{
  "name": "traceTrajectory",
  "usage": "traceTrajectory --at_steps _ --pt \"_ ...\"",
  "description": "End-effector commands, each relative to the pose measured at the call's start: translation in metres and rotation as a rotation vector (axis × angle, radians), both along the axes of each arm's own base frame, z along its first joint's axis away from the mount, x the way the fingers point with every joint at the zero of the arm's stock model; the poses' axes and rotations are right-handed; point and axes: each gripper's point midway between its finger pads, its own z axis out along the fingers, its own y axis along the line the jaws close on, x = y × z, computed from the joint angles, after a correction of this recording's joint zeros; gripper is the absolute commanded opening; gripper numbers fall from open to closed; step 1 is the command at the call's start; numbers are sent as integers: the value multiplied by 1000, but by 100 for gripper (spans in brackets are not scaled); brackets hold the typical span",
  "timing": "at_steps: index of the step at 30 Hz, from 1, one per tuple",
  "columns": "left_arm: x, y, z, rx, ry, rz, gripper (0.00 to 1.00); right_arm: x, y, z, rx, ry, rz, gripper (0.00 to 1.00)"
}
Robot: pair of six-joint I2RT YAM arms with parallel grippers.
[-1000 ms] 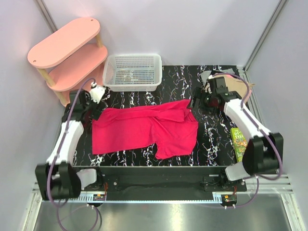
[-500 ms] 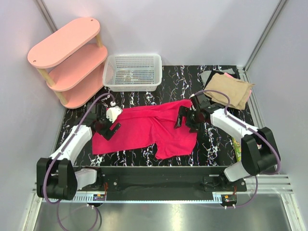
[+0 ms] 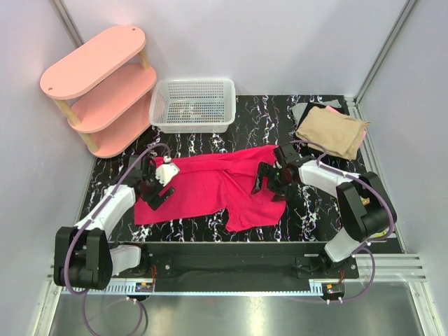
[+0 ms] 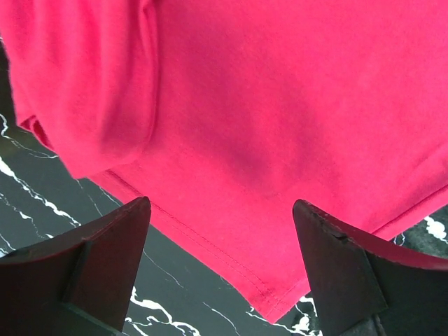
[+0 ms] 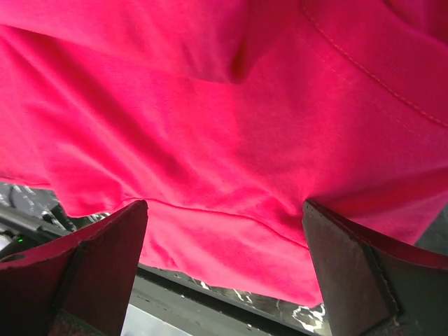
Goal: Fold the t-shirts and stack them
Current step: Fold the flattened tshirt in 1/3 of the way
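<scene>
I have both grippers low over the tee (image 3: 210, 185), which lies spread on the table (image 3: 189, 143). The left gripper (image 4: 220, 210) is open, its fingers wide apart. The hem runs slantwise between them, and a corner of cloth sits just on the wrist side of the tips. A doubled-over lump, perhaps a turned-back edge, lies beside one finger.

The right gripper (image 5: 225, 210) is spread just as wide and grips nothing. Creased red cloth fills the gap between its fingers, with an edge just wrist-side of the tips and a stitched seam out past one finger. The stack (image 3: 332, 129) of folded shirts, tan on top, sits well beyond this gripper and apart from the tee.

I judge the tee light and limp: it will sag between two holds and drag along the table rather than slide cleanly. It is thin, so each pinch must go right down to the table to catch the cloth. Near the lump I may catch two layers instead of one. I would take it at the stitched hem with the left gripper, at the matching edge with the right, and lift both together.
</scene>
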Motion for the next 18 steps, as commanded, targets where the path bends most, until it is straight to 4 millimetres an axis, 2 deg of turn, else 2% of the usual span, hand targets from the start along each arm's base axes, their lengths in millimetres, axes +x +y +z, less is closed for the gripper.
traceTrajectory --at_steps 1,11,14,18 --pt "0 1 -6 38 -3 -59 88 -17 -2 -17 11 38 1 100" --pt "-24 8 -43 138 91 -115 85 -61 -16 -24 23 83 -29 100" --pt "-32 14 -52 174 120 -130 80 -72 -18 -19 31 83 -37 100" --pt "-42 21 -51 216 115 -163 79 -93 -23 -13 20 100 -42 99"
